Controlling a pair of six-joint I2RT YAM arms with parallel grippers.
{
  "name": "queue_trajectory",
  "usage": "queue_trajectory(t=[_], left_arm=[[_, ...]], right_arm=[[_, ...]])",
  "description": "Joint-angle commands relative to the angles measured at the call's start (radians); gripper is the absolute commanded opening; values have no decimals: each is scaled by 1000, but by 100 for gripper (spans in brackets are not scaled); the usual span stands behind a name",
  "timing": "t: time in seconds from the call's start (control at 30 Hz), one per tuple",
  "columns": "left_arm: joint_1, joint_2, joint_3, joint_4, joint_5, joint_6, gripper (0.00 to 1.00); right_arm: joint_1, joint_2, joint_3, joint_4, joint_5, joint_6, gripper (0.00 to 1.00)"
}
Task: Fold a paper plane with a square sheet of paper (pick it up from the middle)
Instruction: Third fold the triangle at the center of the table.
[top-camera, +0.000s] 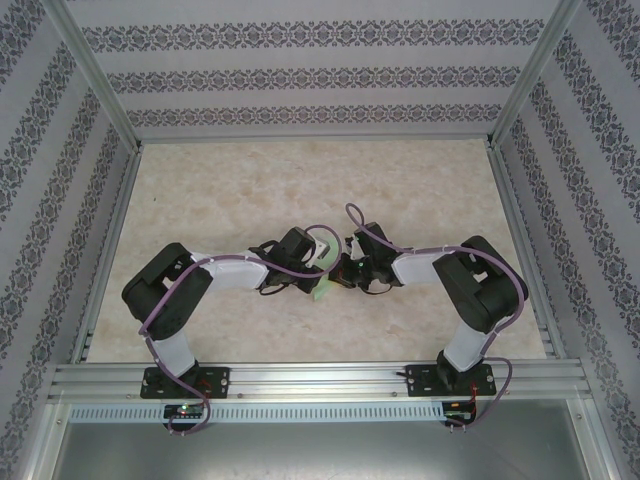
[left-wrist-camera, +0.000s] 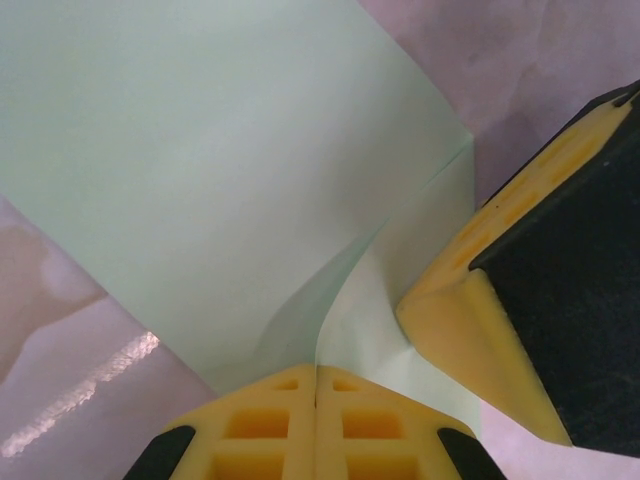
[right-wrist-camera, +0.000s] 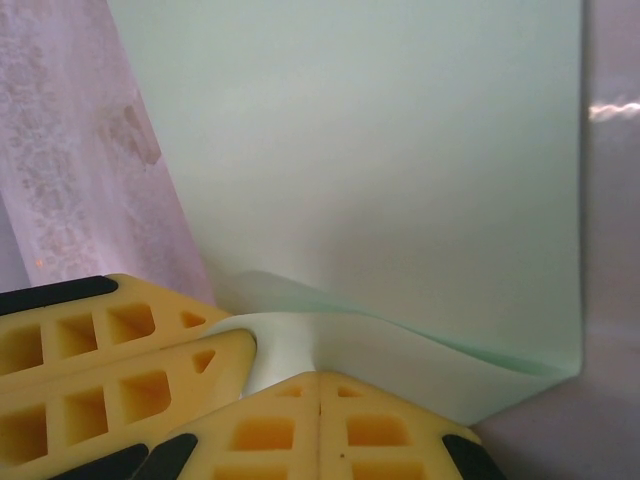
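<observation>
Item: square sheet of pale green paper (left-wrist-camera: 200, 180), bowed, held near the middle of the marbled beige table (top-camera: 250, 190); the left gripper (left-wrist-camera: 317, 385) clamped on it, the right gripper (right-wrist-camera: 320, 385) pinching it just beside. Hazard: uneven pull between the pinches could tear it or set a crooked crease. Count: one sheet, two grippers, one table.

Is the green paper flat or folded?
Folded over, not flat: the green paper shows two layers meeting at a bend, pinched by the shut left gripper and right gripper.
</observation>
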Motion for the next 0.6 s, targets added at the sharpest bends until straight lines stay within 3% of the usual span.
queue_trajectory(t=[0.0, 0.2, 0.33, 0.57], left_arm=[[9, 17, -36, -51, -30, -15, 0], [8, 13, -30, -50, -33, -16, 0], [9, 14, -26, -58, -37, -11, 0], [9, 18, -41, -34, -35, -26, 0]], right_arm=[[8, -43, -12, -24, 37, -5, 3], [24, -110, -20, 21, 8, 34, 3], [53, -64, -32, 121, -16, 97, 3], [59, 46, -45, 123, 35, 84, 2]])
